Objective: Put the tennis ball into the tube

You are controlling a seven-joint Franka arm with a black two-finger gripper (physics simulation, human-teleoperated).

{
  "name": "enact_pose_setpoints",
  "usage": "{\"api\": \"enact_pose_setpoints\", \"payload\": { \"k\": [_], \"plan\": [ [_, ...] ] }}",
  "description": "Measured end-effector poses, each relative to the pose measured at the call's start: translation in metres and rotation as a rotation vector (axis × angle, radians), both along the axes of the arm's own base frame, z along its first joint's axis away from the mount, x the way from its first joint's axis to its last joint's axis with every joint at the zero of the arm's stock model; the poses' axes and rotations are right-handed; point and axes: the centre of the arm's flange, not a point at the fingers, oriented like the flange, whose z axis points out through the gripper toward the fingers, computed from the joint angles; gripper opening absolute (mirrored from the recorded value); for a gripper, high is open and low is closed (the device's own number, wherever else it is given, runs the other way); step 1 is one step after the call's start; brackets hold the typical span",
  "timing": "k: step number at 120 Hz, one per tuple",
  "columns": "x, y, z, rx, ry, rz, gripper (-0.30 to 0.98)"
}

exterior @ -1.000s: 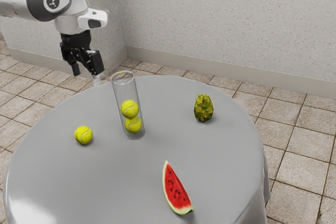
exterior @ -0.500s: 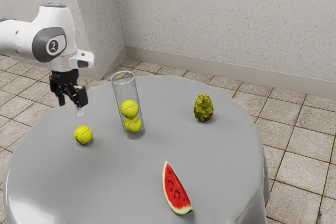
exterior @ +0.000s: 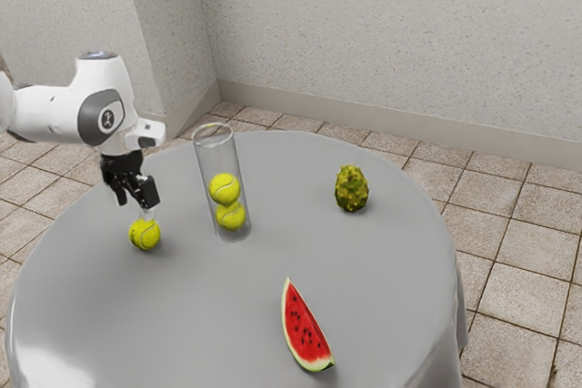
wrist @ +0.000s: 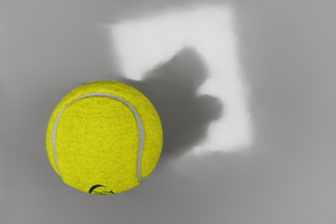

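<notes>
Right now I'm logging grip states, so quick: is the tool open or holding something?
Tool: open, holding nothing, just above the loose tennis ball.

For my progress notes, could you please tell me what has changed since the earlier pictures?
The open gripper has come down, close above the loose tennis ball; nothing has been grasped or released. That ball, the tube with its two balls, the spiky fruit and the watermelon slice stayed put.

Blocked beside the loose tennis ball [exterior: 144, 235] by the upright transparent tube [exterior: 218, 159]; passable between tube and spiky fruit [exterior: 352, 190], or between tube and watermelon slice [exterior: 305, 329].
</notes>
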Motion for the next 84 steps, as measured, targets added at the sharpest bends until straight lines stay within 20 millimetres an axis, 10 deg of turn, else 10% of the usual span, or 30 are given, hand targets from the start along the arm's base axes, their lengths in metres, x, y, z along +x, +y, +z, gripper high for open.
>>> {"api": "enact_pose_setpoints", "payload": {
  "k": [84],
  "plan": [
    [0.017,0.034,-0.088,-0.019,-0.042,-0.089,0.69]
  ]
}}
